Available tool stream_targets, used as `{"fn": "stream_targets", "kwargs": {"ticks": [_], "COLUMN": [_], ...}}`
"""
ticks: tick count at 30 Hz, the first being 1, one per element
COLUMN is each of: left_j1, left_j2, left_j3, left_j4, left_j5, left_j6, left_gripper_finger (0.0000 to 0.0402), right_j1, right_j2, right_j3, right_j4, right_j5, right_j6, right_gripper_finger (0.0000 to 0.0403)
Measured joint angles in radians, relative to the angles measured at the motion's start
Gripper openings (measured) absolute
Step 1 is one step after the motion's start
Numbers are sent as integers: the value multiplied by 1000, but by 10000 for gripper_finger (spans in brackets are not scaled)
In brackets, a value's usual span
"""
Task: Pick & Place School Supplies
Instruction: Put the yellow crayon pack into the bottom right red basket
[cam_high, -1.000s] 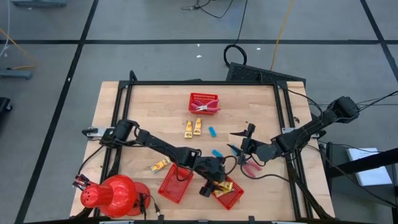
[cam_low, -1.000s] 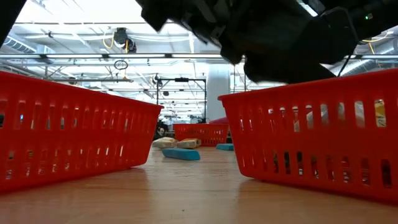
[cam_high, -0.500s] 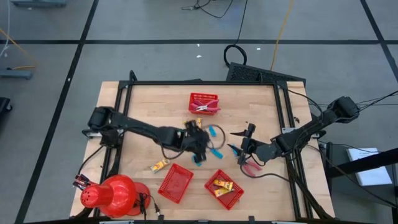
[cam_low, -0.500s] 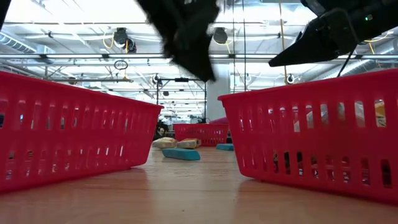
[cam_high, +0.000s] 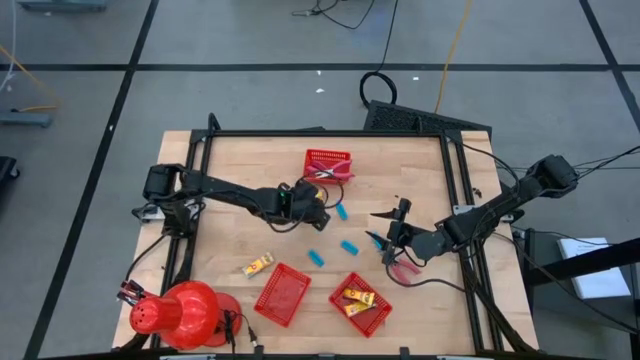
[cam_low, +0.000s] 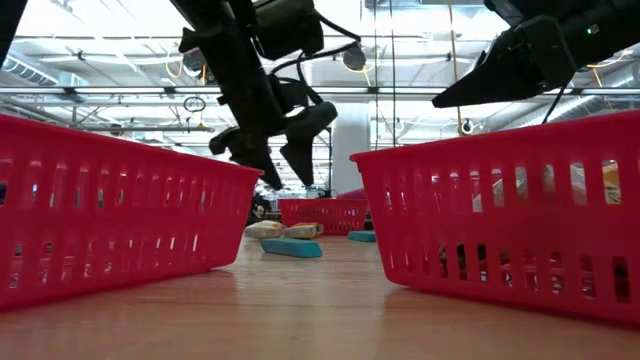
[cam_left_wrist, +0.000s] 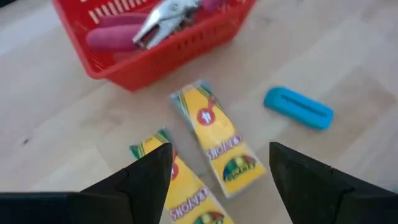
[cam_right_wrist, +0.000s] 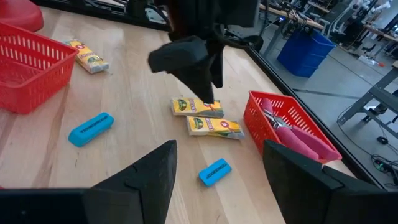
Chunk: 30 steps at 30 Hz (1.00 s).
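Left end effector (cam_high: 312, 203) moved back — open above crayon packs (cam_left_wrist: 217, 144).

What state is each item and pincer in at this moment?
Left pincer: open, empty, hovering over two crayon boxes.
Right pincer: open, empty, above the table's right side.
Far basket: holds pink-handled tools.
Near right basket: holds two crayon boxes.
Near left basket: looks empty.
Blue blocks: four, loose on the table.
Lone crayon box: loose on the table.
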Motion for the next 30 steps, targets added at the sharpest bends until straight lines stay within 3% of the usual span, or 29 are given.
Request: {"fn": "stream_targets", "kwargs": {"ticks": [17, 30], "left_j1": [-23, 40], "left_j2": [75, 153], "left_j3": [1, 4], "left_j4": [-116, -13], "left_j5": [39, 85], "left_j6": [-182, -130], "left_gripper_finger": [271, 271], "right_j1": [7, 12], "right_j2": [0, 0], "right_j3": [0, 0], "right_j4": [-7, -1], "right_j5": [-5, -7], "right_j6": [-12, -23], "right_gripper_finger": [226, 226]}}
